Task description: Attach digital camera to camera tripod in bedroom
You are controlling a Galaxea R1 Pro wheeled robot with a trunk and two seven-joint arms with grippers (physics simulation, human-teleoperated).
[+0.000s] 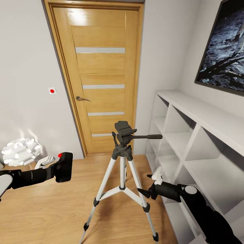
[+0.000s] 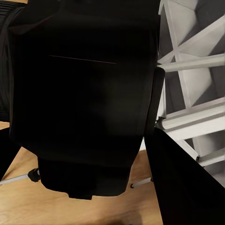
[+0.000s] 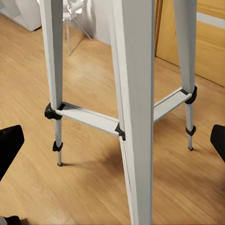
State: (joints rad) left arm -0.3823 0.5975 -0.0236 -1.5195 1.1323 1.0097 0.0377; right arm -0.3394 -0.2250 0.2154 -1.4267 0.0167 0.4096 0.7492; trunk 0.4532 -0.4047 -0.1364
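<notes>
The digital camera (image 1: 63, 167) is a small matte-black box with a bright red dot on its upper corner, held at the tip of the left gripper (image 1: 57, 169), whose fingers are clamped on it. In the left wrist view the digital camera (image 2: 84, 98) is a broad dark slab just ahead of the fingers, with wood floor and white shelving beyond it.

The camera tripod (image 1: 122, 176) stands on the light wood floor (image 1: 51, 217), well off to the inner side of the left gripper and apart from the camera. It has three silver-white legs with black joints and feet, a central brace, and a black pan head with a handle pointing toward the shelving.

The right gripper (image 1: 145, 192) hangs low, just beside the tripod's near leg, its fingers spread wide. From the right wrist view the tripod (image 3: 136, 103) legs rise straight ahead between the two dark fingertips (image 3: 9, 147).

Behind the tripod is an orange-brown door (image 1: 101, 78). White cubby shelving (image 1: 203, 142) runs along the right arm's side under a framed moon picture (image 1: 225, 51). A white ball lamp (image 1: 20, 151) sits beyond the left arm.
</notes>
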